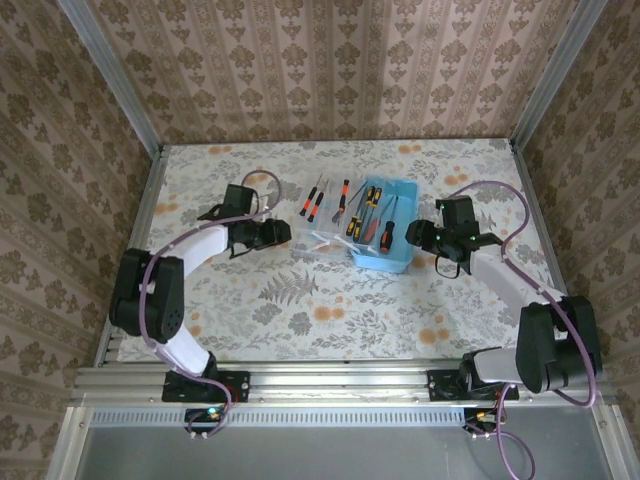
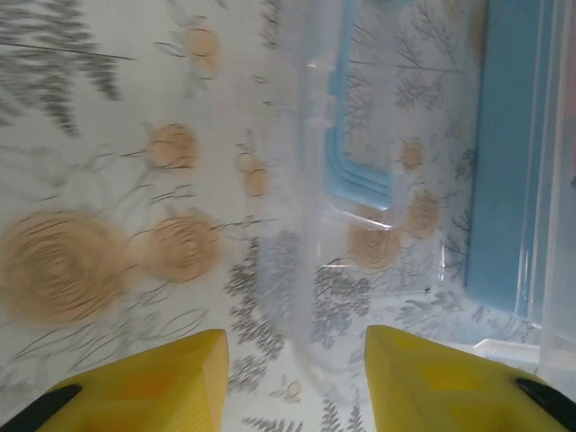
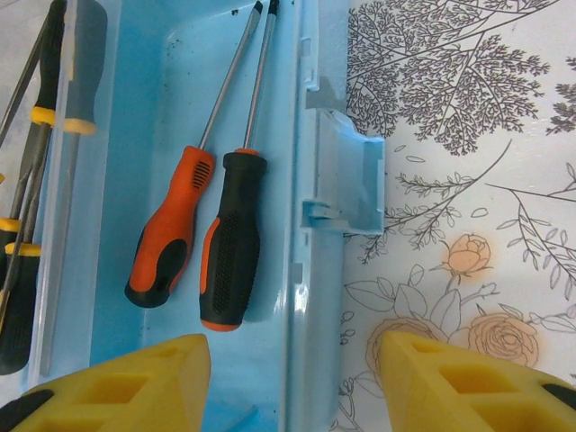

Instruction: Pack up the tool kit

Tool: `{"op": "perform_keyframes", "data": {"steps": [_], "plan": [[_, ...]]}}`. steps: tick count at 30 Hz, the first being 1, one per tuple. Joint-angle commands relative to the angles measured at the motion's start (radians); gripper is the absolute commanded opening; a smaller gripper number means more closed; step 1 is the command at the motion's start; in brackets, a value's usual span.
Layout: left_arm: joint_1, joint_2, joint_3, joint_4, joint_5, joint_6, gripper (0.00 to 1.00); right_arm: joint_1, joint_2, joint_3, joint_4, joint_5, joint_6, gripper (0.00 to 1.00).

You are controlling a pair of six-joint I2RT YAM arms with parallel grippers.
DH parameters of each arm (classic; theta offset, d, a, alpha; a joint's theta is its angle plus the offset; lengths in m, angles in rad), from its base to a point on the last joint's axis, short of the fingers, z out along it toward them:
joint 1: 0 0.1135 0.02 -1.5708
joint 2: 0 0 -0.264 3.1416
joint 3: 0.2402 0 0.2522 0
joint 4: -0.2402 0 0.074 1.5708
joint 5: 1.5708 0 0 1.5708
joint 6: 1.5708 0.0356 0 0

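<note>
Top view. Flowered table (image 1: pixel 300 310) with the open blue case (image 1: pixel 380 262) right of centre, its long axis running from the near edge toward the far one. The clear lid (image 1: pixel 325 240) lies folded out flat on the table to the case's left.

Left gripper (image 1: pixel 275 235), seen from its wrist (image 2: pixel 297 360): fingers spread and empty, hovering just beside the lid's outer edge.

Right gripper (image 1: pixel 422 237), seen from its wrist (image 3: pixel 292 369): fingers released, one over the case floor and one over the table, astride the right long wall, which they do not touch. The latch tab (image 3: pixel 346 180) sits on that wall.

Two screwdrivers (image 3: pixel 171 229) lie side by side in the case, parallel to its long axis, handles toward the right gripper, tips away. More screwdrivers rest in the next compartment. Other screwdrivers (image 1: pixel 315 200) lie in the open lid, shafts pointing roughly toward the far edge.

Handling, as judged: the case is probably light, stiff and thin-walled, and likely to slide on the cloth, so pinch a wall or steady it. The lid may flex; push near its free edge. The screwdrivers are slim and apt to roll, so grip each across the ribbed handle.
</note>
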Motion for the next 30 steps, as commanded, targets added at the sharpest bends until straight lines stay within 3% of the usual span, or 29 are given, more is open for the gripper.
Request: {"op": "perform_keyframes", "data": {"steps": [1,8,15,19,23,26,30], "plan": [[-0.022,0.027,0.04,0.071,0.03,0.004,0.44,-0.017,0.036,-0.007,0.049,-0.038,0.001,0.55],[-0.031,0.032,0.021,0.066,-0.098,0.005,0.34,-0.046,0.106,-0.014,0.083,-0.076,0.007,0.55],[-0.055,0.082,0.029,0.104,-0.056,0.011,0.35,-0.06,0.14,-0.015,0.117,-0.103,0.024,0.55],[-0.077,0.115,0.046,0.085,-0.094,0.026,0.36,-0.066,0.157,-0.017,0.127,-0.112,0.028,0.55],[-0.078,0.11,0.03,0.09,-0.147,0.011,0.27,-0.07,0.156,-0.033,0.141,-0.119,0.034,0.54],[-0.077,0.1,0.018,0.093,-0.179,0.003,0.13,-0.07,0.157,-0.046,0.155,-0.127,0.042,0.54],[-0.078,0.09,0.018,0.08,-0.2,0.007,0.06,-0.072,0.153,-0.061,0.163,-0.131,0.042,0.54]]}}
